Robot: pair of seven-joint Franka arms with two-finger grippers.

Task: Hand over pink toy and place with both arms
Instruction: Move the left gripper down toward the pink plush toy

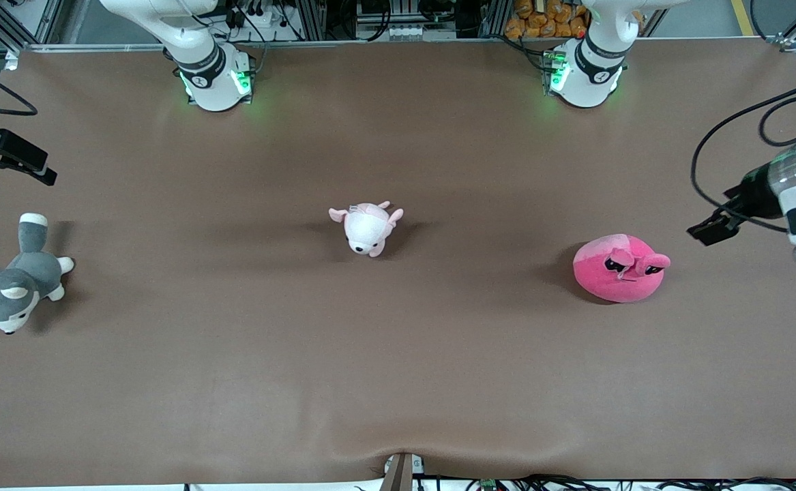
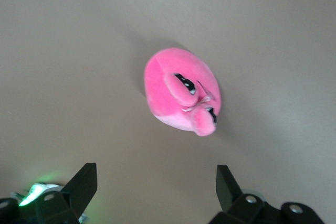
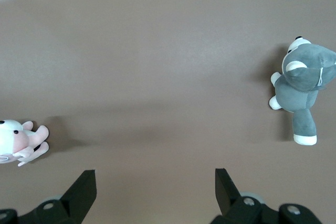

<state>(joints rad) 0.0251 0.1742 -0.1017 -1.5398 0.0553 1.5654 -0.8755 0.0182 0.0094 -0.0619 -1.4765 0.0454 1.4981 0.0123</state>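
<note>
1. The bright hot-pink, blob-shaped plush toy with two stalk eyes (image 1: 617, 268) lies alone on the brown cloth-covered table (image 1: 398, 354), toward the left arm's end, well apart from the small pale pink-and-white plush animal (image 1: 367, 227) at the table's middle.
2. The left gripper (image 1: 711, 230) hangs in the air beside the toy at that end of the table, jaws spread wide and empty — its wrist view shows the toy framed between the black fingertips (image 2: 84, 182).
3. The right gripper (image 3: 152, 187) waits at the other end, equally wide and empty, over bare cloth near the grey-and-white husky plush (image 1: 17, 283).
4. The toy looks light, soft and squashy, unlikely to slip or break — a pinch across the rounded body, clear of the floppy eye stalks, should leave the other half free for the receiving gripper.
</note>
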